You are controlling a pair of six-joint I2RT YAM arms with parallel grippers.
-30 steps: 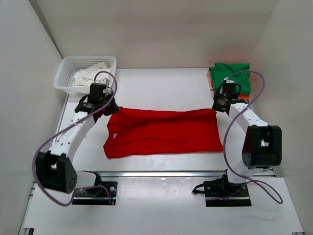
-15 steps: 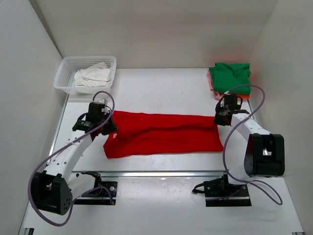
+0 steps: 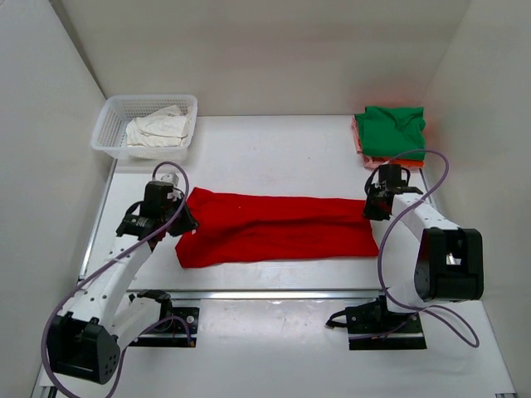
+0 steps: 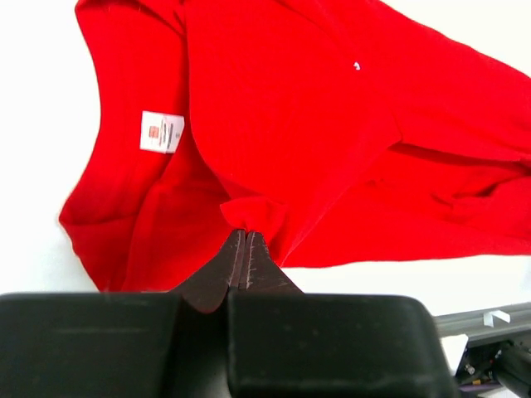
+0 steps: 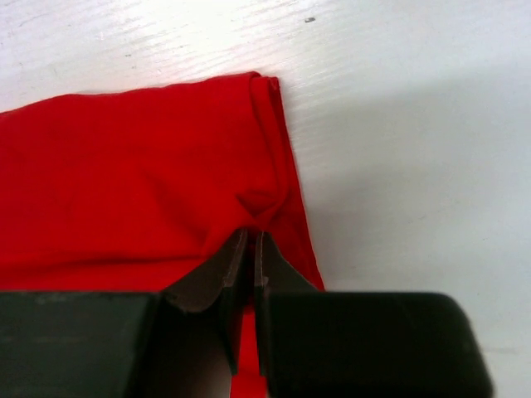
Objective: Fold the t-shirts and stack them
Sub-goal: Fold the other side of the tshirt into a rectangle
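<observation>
**Red shirt pinched at both ends**

I think the red t-shirt (image 3: 278, 228) is light and floppy, so it will sag and crease. The corners at each end look like the best spots to hold. It is bright red and lies long across the middle of the table (image 3: 274, 157). My left gripper (image 4: 242, 237) and right gripper (image 5: 251, 237) are each closed on a pinch of it.

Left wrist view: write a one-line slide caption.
Left gripper shut on a pinch of red shirt, label showing, on the white table.
</observation>
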